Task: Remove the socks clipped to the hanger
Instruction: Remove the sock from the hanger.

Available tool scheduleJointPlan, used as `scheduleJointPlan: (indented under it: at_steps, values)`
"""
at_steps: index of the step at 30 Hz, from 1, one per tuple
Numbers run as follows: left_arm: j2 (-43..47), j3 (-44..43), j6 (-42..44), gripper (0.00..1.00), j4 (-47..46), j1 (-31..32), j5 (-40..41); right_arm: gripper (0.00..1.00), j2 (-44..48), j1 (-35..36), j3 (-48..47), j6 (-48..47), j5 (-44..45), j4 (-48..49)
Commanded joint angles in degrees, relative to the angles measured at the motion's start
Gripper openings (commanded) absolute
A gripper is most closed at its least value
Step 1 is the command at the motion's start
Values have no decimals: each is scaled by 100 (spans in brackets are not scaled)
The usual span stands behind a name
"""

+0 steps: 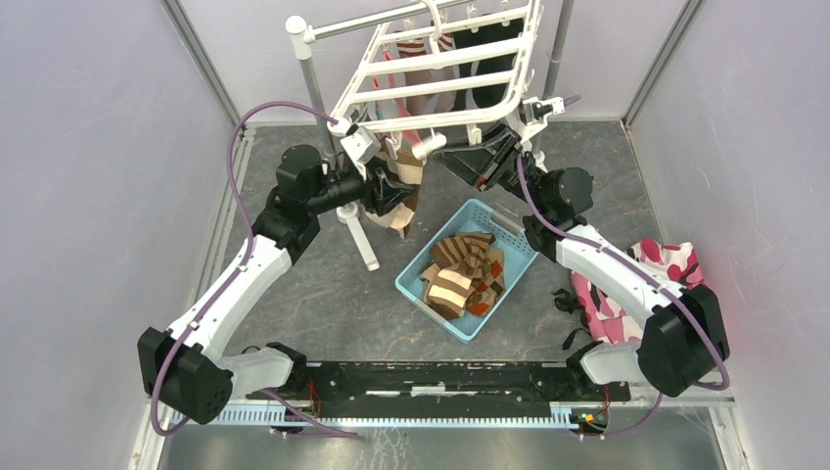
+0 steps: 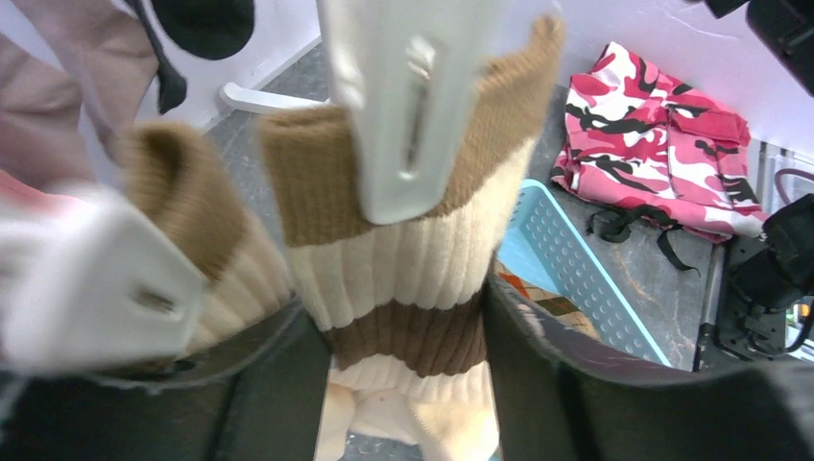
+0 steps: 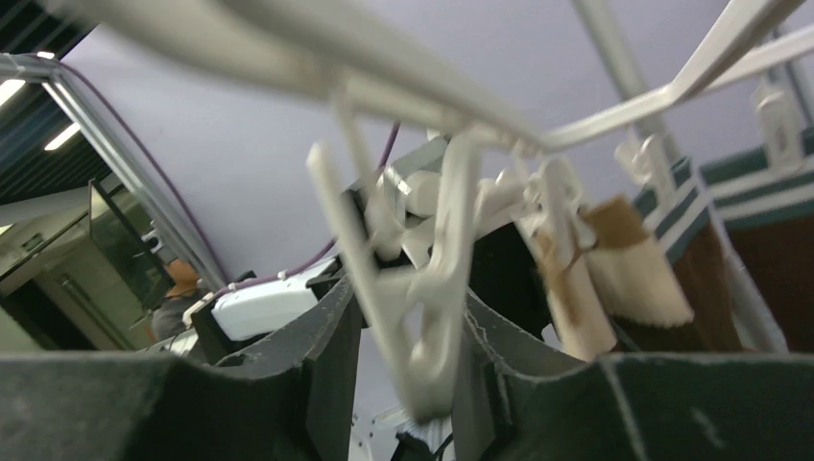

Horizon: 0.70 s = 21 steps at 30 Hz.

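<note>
The white hanger (image 1: 440, 69) hangs at the back with several socks (image 1: 431, 88) clipped under it. In the left wrist view a brown-and-cream striped sock (image 2: 413, 259) hangs from a white clip (image 2: 403, 115). My left gripper (image 2: 408, 322) is open around that sock just under the clip, one finger at each side. A second striped sock (image 2: 202, 230) hangs beside it on another clip (image 2: 96, 279). My right gripper (image 3: 411, 300) points up under the hanger bar (image 3: 384, 48), open, with a blurred clip (image 3: 432, 288) loosely between its fingers. Tan and brown socks (image 3: 634, 269) hang to its right.
A light blue basket (image 1: 416, 284) holding several socks (image 1: 460, 274) stands mid-table under both grippers. A pink camouflage cloth heap (image 1: 646, 284) lies by the right arm. The grey stand pole (image 1: 313, 78) and its white foot (image 1: 360, 240) are by the left gripper (image 1: 387, 191).
</note>
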<state>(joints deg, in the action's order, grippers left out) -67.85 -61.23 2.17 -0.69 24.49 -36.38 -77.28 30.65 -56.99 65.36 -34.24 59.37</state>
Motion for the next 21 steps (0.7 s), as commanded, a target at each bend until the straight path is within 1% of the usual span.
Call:
scheduleJointPlan:
  at_steps: [1,2,3,4,5,7,10,13,15,19,21]
  values:
    - [381,131,-548,44,-257,-6,-216,43,-90,74,-151,14,-586,218]
    - [419,151,-589,36,-283,4,-207,45,-95,69,-131,-45,-589,194]
    - [443,163,-640,30,-323,-3,-192,46,-79,68,-99,-135,-590,138]
    - [473,171,-684,26,-350,-1,-179,47,-65,73,-62,-251,-592,54]
    - [485,168,-736,24,-379,-2,-169,48,-24,72,-22,-369,-582,-77]
    - [504,160,-789,23,-403,-5,-173,50,69,70,86,-711,-560,-401]
    - [532,143,-817,21,-422,-4,-192,52,292,89,375,-1530,-322,-1099]
    - [541,98,-786,14,-436,0,-214,55,374,147,617,-2377,69,-1612]
    - [544,58,-787,12,-428,-2,-279,56,301,198,710,-2621,162,-1675]
    - [570,11,-821,11,-391,-4,-286,57,105,438,788,-2781,151,-1363]
    - [595,-2,-861,11,-375,7,-299,58,13,619,694,-3018,167,-1474]
